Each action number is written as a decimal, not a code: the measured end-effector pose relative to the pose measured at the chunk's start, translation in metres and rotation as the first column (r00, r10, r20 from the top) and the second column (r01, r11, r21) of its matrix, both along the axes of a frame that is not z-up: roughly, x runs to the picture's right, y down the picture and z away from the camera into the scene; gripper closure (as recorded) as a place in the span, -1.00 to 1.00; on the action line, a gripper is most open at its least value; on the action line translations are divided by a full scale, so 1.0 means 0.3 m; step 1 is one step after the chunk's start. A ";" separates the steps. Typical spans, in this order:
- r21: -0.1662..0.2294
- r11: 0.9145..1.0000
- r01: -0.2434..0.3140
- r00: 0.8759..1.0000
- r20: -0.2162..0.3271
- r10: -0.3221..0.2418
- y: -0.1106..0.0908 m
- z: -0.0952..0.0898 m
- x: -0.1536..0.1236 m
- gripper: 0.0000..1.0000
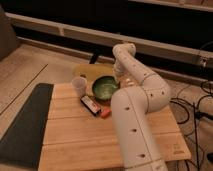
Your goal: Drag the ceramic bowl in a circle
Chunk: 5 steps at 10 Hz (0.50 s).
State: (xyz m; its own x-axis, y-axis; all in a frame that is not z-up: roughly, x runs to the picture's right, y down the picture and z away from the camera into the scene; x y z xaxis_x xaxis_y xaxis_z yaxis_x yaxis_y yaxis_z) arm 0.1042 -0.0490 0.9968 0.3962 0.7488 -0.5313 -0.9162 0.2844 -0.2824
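Note:
The ceramic bowl (104, 88), round, dark green outside and lighter green inside, sits at the far middle of the wooden table (75, 135). My white arm rises from the table's right side, bends back and reaches down to the bowl's right far rim. The gripper (118, 76) is at that rim, mostly hidden behind the wrist. I cannot tell whether it touches the bowl.
A small pale translucent cup (79, 85) stands just left of the bowl. A flat yellowish plate (91, 70) lies behind them. A dark bar-shaped item (90, 104) and a small orange item (105, 112) lie in front of the bowl. A dark mat (24, 125) borders the table's left.

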 end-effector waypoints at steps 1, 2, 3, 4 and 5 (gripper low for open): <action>0.000 1.000 0.000 1.000 0.000 0.000 0.000 0.000 0.000 -0.22; 0.000 1.000 0.000 1.000 0.000 0.000 0.000 0.000 0.000 -0.42; 0.000 1.000 0.000 1.000 0.000 0.000 0.000 0.000 0.000 -0.56; 0.000 1.000 0.000 1.000 0.000 0.000 0.000 0.000 0.000 -0.60; 0.000 1.000 0.000 1.000 0.000 0.000 0.000 0.000 0.000 -0.60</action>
State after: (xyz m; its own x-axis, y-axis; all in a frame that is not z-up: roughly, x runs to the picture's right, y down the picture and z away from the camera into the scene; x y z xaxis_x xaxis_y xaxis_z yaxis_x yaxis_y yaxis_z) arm 0.1042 -0.0491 0.9968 0.3961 0.7489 -0.5313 -0.9162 0.2843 -0.2824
